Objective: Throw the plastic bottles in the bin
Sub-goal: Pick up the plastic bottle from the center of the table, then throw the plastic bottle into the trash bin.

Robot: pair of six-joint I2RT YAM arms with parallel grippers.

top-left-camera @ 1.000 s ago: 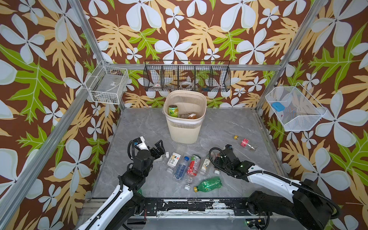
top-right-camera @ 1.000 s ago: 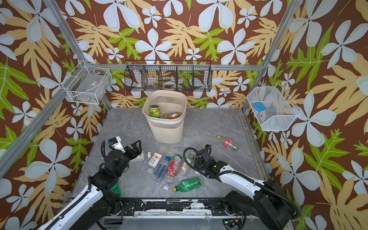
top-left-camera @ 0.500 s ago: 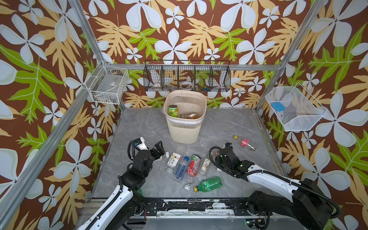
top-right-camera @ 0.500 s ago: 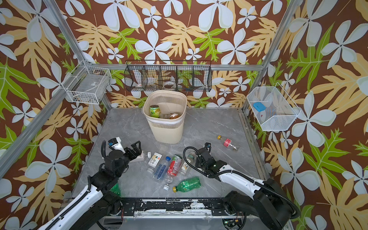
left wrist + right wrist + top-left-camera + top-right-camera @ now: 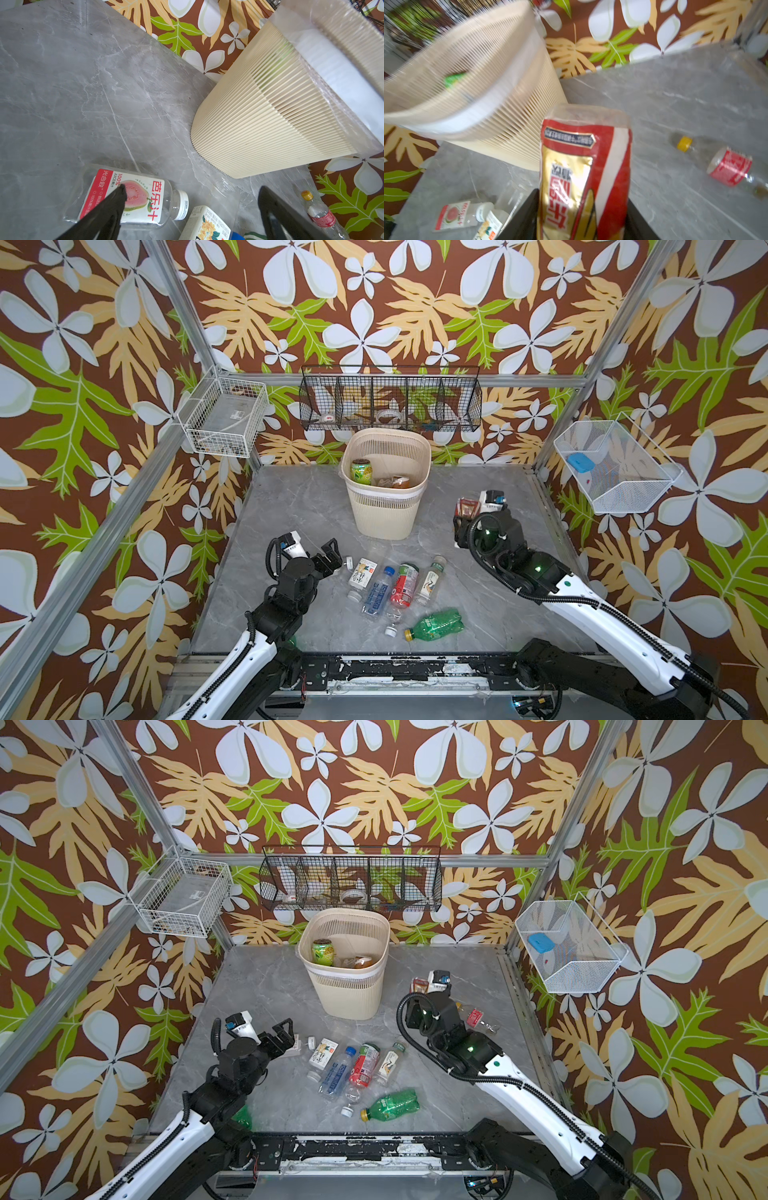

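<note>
right end effector [image 5: 581,216] clamped on red-gold bottle [image 5: 583,149], held up just right of bin [image 5: 386,506] (I see a green-label bottle [image 5: 360,470] inside) | left end effector [image 5: 192,189] jaws apart over guava bottle [image 5: 133,199] | loose bottles [image 5: 399,585] near-centre on desk [image 5: 291,506]

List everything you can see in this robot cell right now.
bin: one, beige, back of table
bottles in the bin: at least two, green-labelled and brown
loose bottles: at least seven, clear or green, six mid-table, one farther right
held bottle: one, red-and-gold label, lifted beside the bin
black wire basket: one, back wall
white wire baskets: two, side walls
table: one, grey marble
left gripper: black, open, by the loose bottles
right gripper: black, shut on the held bottle
</note>
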